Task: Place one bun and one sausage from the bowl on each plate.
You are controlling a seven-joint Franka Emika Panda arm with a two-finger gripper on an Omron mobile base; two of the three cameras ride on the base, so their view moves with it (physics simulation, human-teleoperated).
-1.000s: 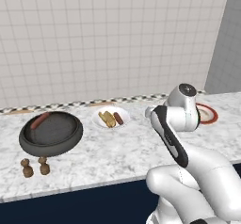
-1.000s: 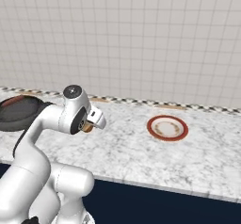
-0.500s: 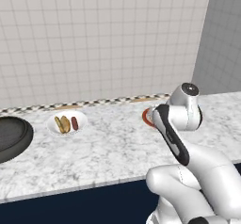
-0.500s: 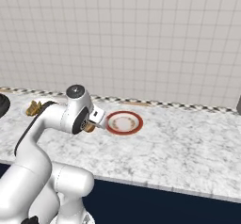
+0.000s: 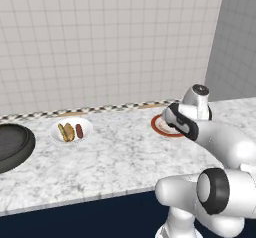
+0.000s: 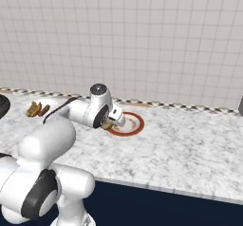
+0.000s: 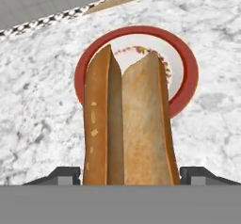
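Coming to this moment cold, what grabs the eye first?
The bun held upright in the pincer, just above the red-rimmed plate on the marble counter. Further left, the white plate already carries a bun and sausage, beside the dark bowl.

1. On the tabletop [image 5: 115, 157], from left to right: bowl [image 5: 12, 147] at the left edge, plain plate [image 5: 71, 130] beside it, rimmed plate [image 5: 164, 127] well apart to the right.
2. On the plain plate: bun [image 5: 66, 131] on the left, sausage [image 5: 79, 130] just beside it on the right.
3. Behind all of these, along the back of the tabletop: tiled wall [image 5: 110, 42].
4. Above the near edge of the rimmed plate: hand [image 6: 113, 123], split bun [image 7: 126, 124] between its fingertips [image 7: 63, 173], jutting toward the plate's middle.
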